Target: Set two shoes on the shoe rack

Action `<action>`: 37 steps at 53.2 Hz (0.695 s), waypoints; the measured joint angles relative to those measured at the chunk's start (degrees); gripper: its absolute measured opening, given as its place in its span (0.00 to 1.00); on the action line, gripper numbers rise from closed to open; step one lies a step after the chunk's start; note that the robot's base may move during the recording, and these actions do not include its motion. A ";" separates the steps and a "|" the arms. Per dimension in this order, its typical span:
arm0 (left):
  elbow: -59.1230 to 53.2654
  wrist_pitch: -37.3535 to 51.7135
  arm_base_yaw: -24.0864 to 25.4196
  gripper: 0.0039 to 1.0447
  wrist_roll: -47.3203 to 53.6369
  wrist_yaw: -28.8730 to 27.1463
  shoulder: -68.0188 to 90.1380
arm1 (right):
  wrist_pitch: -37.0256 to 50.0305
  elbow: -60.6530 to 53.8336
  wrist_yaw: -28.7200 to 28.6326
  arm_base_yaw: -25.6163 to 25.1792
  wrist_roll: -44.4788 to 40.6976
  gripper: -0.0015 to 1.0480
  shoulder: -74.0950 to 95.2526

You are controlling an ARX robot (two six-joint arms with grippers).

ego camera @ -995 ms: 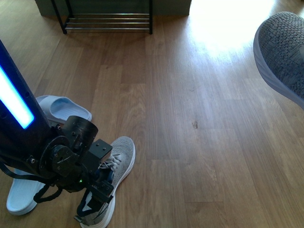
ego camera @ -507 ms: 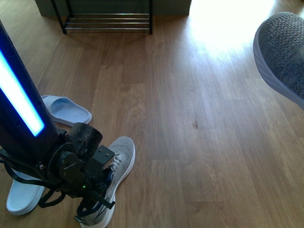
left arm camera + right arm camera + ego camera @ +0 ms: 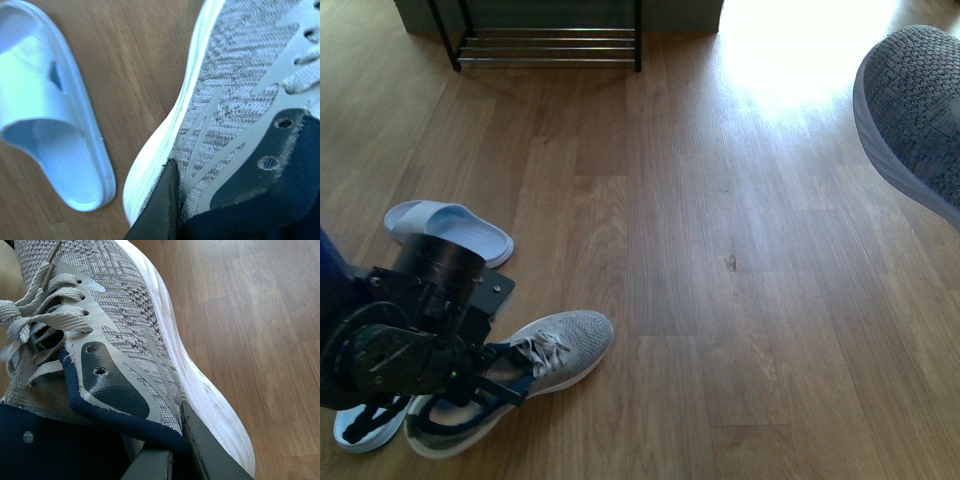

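I've got my left gripper [image 3: 488, 378] clamped on the navy collar of one grey sneaker [image 3: 555, 345], low at my near left, just beside the pale slides [image 3: 450, 228]. Meanwhile my right gripper [image 3: 177, 452] pinches the side wall of the other sneaker [image 3: 910, 110], held up on my far right. Both are well apart from the shoe rack [image 3: 548, 45] across the wood floor [image 3: 740, 300].
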 joint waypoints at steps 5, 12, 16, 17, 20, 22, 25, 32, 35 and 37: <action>-4.98 3.82 0.68 0.01 -0.85 -0.74 -6.73 | 0.00 0.00 0.00 0.00 0.00 0.01 0.00; -11.34 8.46 2.32 0.01 -7.34 0.55 -15.41 | 0.00 0.00 0.00 0.00 0.00 0.01 0.00; -13.86 9.60 3.06 0.01 -10.01 0.31 -19.47 | 0.00 0.00 0.00 0.00 0.00 0.01 0.00; -14.29 9.73 3.19 0.01 -10.47 0.13 -20.22 | 0.00 0.00 0.00 0.00 0.00 0.01 0.00; -16.35 10.19 3.72 0.01 -12.52 -0.85 -24.04 | 0.00 0.00 0.00 0.00 0.00 0.01 0.00; -17.55 10.27 4.00 0.01 -13.51 -1.42 -26.51 | 0.00 0.00 0.00 0.00 0.00 0.01 0.00; -19.15 10.34 4.22 0.01 -14.67 -2.29 -30.01 | 0.00 0.00 0.00 0.00 0.00 0.01 0.00; -24.44 8.90 3.91 0.01 -16.09 -3.91 -43.74 | 0.00 0.00 0.00 0.00 0.00 0.01 0.00; -26.01 7.37 3.72 0.01 -16.55 -4.02 -48.83 | 0.00 0.00 0.00 0.00 0.00 0.01 0.00; -26.88 6.25 3.54 0.01 -16.94 -4.39 -51.89 | 0.00 0.00 0.00 0.00 0.00 0.01 0.00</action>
